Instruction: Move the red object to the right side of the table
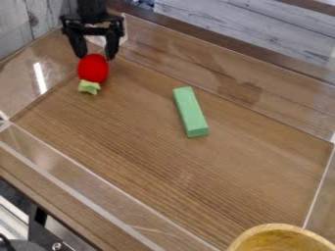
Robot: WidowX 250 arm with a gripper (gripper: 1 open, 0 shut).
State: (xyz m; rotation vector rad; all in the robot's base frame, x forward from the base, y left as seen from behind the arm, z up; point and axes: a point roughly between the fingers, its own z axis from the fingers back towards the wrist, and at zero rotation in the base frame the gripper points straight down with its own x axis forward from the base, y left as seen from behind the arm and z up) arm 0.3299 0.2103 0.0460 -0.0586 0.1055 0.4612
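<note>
The red object point(92, 69), a small rounded red toy fruit with a pale green stem end, lies on the left far part of the table point(157, 167). My black gripper point(94, 49) hangs just behind and above it, jaws open and spread on either side of the fruit's far end. Nothing is held between the fingers.
A long green rectangular block point(191, 111) lies near the table's middle, right of the fruit. Low clear acrylic walls point(78, 186) border the wooden top. A yellow rounded rim point(281, 238) shows at the bottom right corner.
</note>
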